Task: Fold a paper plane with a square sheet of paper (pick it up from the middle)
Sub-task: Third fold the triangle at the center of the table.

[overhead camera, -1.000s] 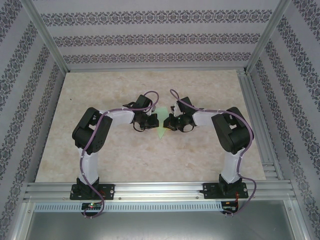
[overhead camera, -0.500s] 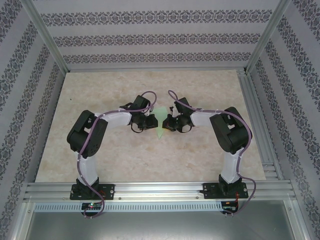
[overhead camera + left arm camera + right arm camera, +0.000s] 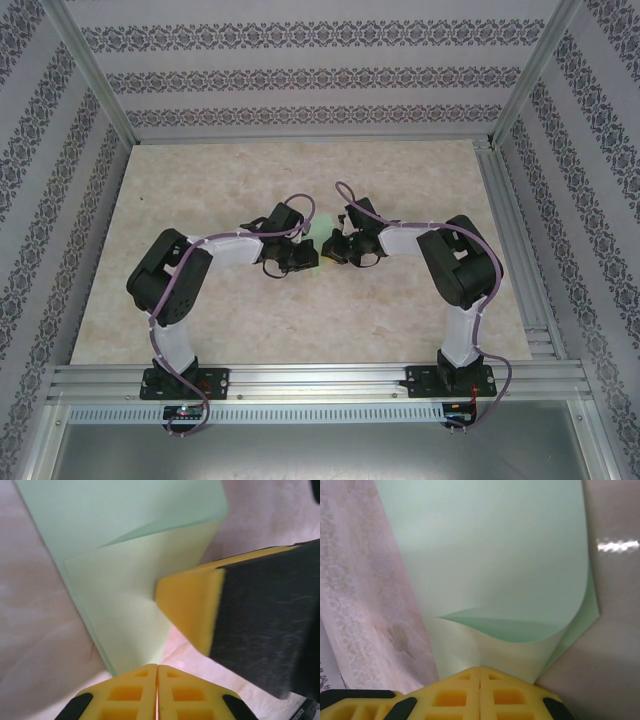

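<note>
1. Mid-table, between the two gripper heads: sheet of paper [image 3: 125, 580], pale mint green, plain, partly folded. One layer lies over another with a slanted fold edge across it. From above, only a sliver of green shows under the heads.
2. Sheet, right wrist view: upper layer curls up and over in a soft roll. Its right-hand edge bows outward, and the lower part runs down into the fingertips.
3. Left gripper [image 3: 157, 682]: yellow fingers nearly together, not quite shut. The lower edge of the sheet meets the tips; whether it is nipped between them cannot be told.
4. Right gripper [image 3: 480, 680]: fingers together, closed on the sheet where it runs into their seam. In the left wrist view its yellow pad [image 3: 190, 610] lies against the sheet's right-hand edge.
5. Left arm [image 3: 170, 285]: elbow out to the left, forearm turned inward to the right, wrist low over the table [image 3: 200, 190].
6. Right arm [image 3: 460, 265]: the mirror of item 5, elbow out to the right, forearm turned inward to the left, wrist low.
7. Gripper heads: face each other, just beside one another at the table's centre.
8. Cables [image 3: 300, 205]: purple, one running along each arm and looping above each wrist.
</note>
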{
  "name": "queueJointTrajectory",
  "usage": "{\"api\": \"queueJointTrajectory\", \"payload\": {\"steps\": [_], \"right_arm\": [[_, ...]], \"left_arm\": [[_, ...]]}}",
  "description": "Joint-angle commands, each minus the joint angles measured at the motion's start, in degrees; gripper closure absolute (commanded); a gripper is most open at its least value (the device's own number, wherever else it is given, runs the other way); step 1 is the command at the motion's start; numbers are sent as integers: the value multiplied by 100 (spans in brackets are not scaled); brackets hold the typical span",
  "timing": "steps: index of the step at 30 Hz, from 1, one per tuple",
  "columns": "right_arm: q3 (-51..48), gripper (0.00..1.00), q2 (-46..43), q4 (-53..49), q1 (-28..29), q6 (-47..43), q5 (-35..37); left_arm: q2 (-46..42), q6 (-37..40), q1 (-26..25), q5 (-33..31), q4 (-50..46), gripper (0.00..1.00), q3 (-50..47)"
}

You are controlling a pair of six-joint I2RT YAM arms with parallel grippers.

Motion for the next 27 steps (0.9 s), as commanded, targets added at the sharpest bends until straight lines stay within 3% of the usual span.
{"api": "queueJointTrajectory", "payload": {"steps": [1, 15, 27], "right_arm": [[-153, 93, 97, -5, 75, 104, 62], [177, 93, 244, -211, -75, -800, -315], [728, 90, 458, -711, -672, -1665, -204]], "left_arm": [[123, -169, -68, 188, 339, 91, -64], [400, 162, -79, -313, -317, 92, -199], [396, 283, -79, -380, -477, 93, -508]]}}
